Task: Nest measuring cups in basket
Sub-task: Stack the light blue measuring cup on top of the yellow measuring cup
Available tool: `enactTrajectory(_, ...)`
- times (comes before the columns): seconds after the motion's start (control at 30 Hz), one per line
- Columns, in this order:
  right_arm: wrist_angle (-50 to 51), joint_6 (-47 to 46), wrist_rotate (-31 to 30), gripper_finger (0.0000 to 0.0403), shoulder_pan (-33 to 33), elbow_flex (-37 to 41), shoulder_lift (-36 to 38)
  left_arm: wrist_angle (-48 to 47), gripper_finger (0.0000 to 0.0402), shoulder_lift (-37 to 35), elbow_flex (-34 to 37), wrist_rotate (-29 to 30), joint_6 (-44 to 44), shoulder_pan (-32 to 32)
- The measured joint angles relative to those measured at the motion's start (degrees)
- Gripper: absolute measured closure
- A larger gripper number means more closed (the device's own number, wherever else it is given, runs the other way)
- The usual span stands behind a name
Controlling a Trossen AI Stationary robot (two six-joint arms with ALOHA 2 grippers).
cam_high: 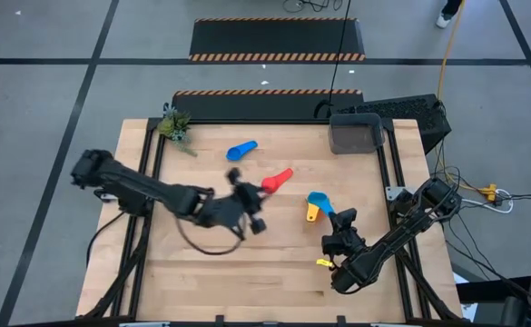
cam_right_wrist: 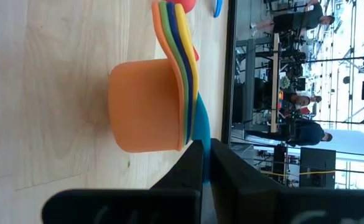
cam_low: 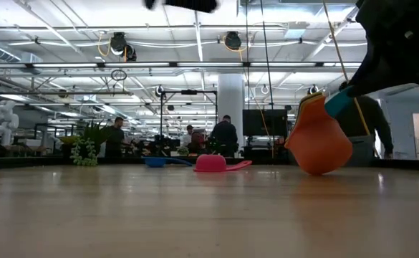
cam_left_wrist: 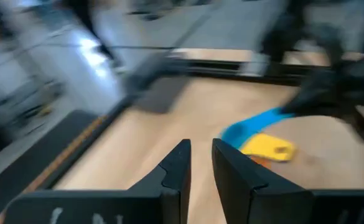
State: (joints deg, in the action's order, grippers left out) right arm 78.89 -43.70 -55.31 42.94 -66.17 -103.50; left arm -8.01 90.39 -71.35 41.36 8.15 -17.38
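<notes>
**Stacked cups in the right pincer, basket at the far edge**

The basket (cam_high: 355, 133) sits at the far right corner of the worktop (cam_high: 211, 263), just in front of a black keyboard (cam_high: 401, 111). From the high view nothing can be made out inside it; its interior looks dark.

The only filled container is the orange cup (cam_right_wrist: 145, 106). It is held up off the worktop by the right pincer, and the rims of a yellow, a green, a navy and a light blue cup (cam_right_wrist: 201, 121) show nested inside it in thin coloured bands. The stack's mouth faces upward, and the right pincer's fingers are pressed together on the light blue cup's handle. The yellow handle points toward the front of the worktop. This stack hangs well nearer than the basket, toward the front of the worktop.

The red cup (cam_high: 278, 179) lies alone to the left of and nearer than the basket, its handle pointing back toward the basket. The blue cup (cam_high: 240, 150) lies farther left of the basket, handle also toward it.

The left pincer (cam_left_wrist: 197, 163) hovers left of the red cup, fingers slightly parted and holding nothing.

A small green plant (cam_high: 175, 125) stands at the far left corner, well apart from the basket.
</notes>
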Motion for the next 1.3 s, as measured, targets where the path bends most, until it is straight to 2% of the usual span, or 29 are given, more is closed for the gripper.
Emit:
enactTrajectory(0.1, -0.1, -0.1, 0.1, 0.0403, 0.4, 0.0, 0.0, 10.5, 0.0332, 6.2, 0.0, -9.3, -5.6, 2.6)
enactTrajectory(0.27, -0.1, -0.2, 0.2, 0.0403, 1.5, 0.0, 0.0, 14.7, 0.0332, 14.9, 0.0, -11.6, -6.2, 6.0)
enactTrajectory(0.4, -0.1, -0.2, 0.1, 0.0403, 2.4, 0.0, 0.0, 18.5, 0.0332, 21.9, 0.0, -19.5, -3.7, 6.6)
enactTrajectory(0.47, 0.0, 0.0, 0.1, 0.0403, 2.6, 0.0, 0.0, 22.0, 0.0332, 25.5, 0.0, -21.6, -3.7, 6.2)
enactTrajectory(0.63, 0.0, -0.8, 0.1, 0.0403, 2.8, 0.0, 0.0, 30.1, 0.0332, 29.7, -0.1, -22.1, -3.6, 5.0)
enactTrajectory(1.0, -2.3, 1.0, -2.9, 0.0403, 3.4, 0.1, 0.0, 33.8, 0.0332, 30.5, -0.1, -22.5, -3.1, 4.6)
enactTrajectory(1.3, -2.8, 2.8, 0.1, 0.0393, 3.4, 0.1, 0.0, 36.7, 0.0332, 30.6, -0.1, -23.1, -3.0, 4.5)
